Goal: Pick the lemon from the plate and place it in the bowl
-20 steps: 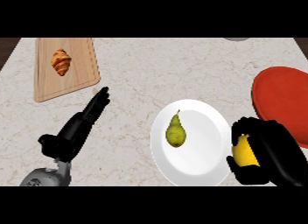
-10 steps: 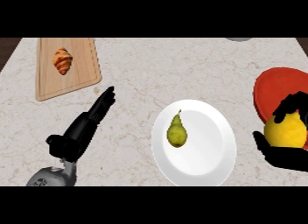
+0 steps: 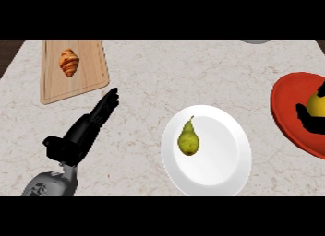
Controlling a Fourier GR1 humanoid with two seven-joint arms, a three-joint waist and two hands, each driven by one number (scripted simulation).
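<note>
Head view of the marble bench (image 3: 152, 73), described from the lower edge upward. At lower left, one grey forearm rises from the frame's bottom and ends in the left hand (image 3: 83, 131), which lies flat over the bench with its fingers straight and released, pointing toward the upper right; it holds nothing. In the lower centre sits one white plate (image 3: 223, 156), carrying one yellow-green pear (image 3: 188, 139) that lies left of the plate's middle with its stem toward the top of the frame. At the right edge, mid-height, is one red bowl (image 3: 295, 115), partly cut off by the frame. Over the bowl's interior, the right hand (image 3: 315, 123) grasps one lemon (image 3: 323, 103), black fingers curled round its lower and upper sides; the lemon is plain yellow and rounded, and only part of it shows. At upper left lies one wooden cutting board (image 3: 90, 78) bearing one croissant (image 3: 69, 62). A grey rounded object (image 3: 256, 41) shows partly at the top edge, right of centre; what it is cannot be told.
</note>
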